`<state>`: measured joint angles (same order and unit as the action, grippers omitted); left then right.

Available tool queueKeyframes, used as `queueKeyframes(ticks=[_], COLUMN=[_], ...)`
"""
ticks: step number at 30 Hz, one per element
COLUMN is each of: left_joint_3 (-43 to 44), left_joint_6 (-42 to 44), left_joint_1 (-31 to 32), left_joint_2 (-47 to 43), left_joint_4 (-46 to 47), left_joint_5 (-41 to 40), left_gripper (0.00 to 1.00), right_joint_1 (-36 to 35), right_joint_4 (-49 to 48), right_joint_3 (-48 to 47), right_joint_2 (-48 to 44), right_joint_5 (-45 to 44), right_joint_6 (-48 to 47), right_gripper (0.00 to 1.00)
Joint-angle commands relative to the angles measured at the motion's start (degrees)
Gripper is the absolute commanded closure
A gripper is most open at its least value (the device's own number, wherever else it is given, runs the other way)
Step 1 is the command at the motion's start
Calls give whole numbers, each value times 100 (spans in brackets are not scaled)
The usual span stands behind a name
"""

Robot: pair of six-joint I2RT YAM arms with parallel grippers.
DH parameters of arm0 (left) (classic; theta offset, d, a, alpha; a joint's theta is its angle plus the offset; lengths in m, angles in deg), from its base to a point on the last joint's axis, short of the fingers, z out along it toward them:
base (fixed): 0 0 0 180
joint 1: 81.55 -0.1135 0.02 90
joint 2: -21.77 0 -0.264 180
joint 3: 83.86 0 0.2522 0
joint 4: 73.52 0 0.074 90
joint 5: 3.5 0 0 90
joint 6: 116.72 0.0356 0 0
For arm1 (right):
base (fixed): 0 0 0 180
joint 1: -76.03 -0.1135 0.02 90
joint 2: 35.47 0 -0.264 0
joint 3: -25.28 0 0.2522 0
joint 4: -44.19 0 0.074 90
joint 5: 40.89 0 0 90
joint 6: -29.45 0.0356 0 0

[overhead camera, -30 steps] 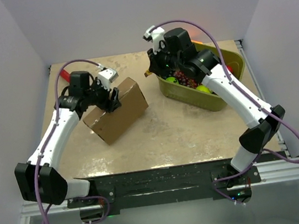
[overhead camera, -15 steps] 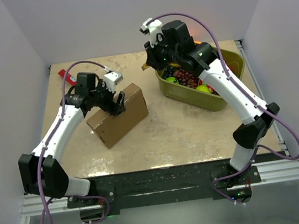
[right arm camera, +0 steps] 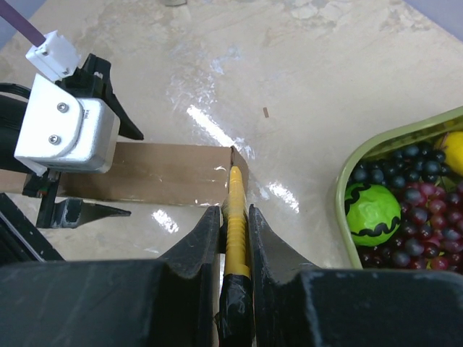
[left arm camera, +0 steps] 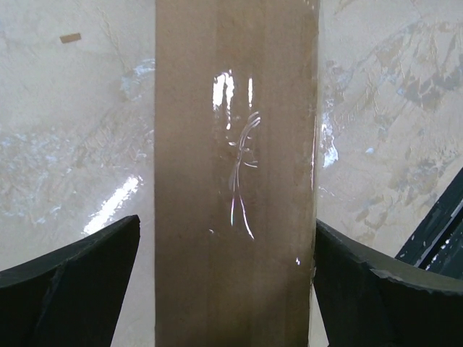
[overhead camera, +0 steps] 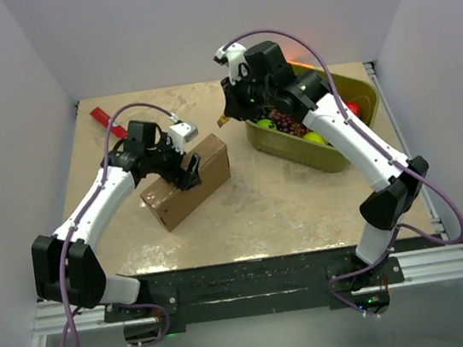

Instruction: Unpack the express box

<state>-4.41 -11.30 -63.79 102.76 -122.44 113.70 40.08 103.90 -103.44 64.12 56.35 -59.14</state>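
The express box [overhead camera: 183, 183] is plain brown cardboard, closed, lying left of centre on the table. My left gripper [overhead camera: 190, 171] straddles its middle, open. In the left wrist view the box [left arm camera: 235, 181] fills the space between the black fingers [left arm camera: 72, 282], with a strip of table showing beside the left one. My right gripper [overhead camera: 228, 112] hovers past the box's far right corner. It is shut on a yellow ridged tool [right arm camera: 235, 231] with a black-taped end. The tool's tip lines up with the box [right arm camera: 166, 173] corner.
An olive-green tub [overhead camera: 333, 149] of grapes and round fruit stands at the back right, close under the right arm; its rim [right arm camera: 346, 217] is just right of the right gripper. A red object [overhead camera: 107, 117] lies at the back left. White walls enclose three sides.
The left jaws have spread wide and the box has come down from a tilted hold to rest nearer the table. The right gripper stayed nearly in place with the yellow tool.
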Motion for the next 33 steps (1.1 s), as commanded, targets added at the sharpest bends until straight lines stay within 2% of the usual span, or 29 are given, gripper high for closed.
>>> queueKeyframes(ticks=[1,4,33], left_joint_3=[-179,-232,-452], left_joint_6=[-13,-74,-215], left_joint_1=[8,8,8], left_joint_2=[-136,-180,-171], left_joint_4=[132,176,378], left_joint_5=[259,190,198], left_gripper=[0,1,4], right_joint_1=[-202,-299,-422], right_joint_4=[-43,-60,-297], right_joint_3=[78,26,-158], right_joint_2=[-168,-107,491], right_joint_5=[-222,-785,-900], right_joint_6=[245,448,404], right_gripper=[100,100,100])
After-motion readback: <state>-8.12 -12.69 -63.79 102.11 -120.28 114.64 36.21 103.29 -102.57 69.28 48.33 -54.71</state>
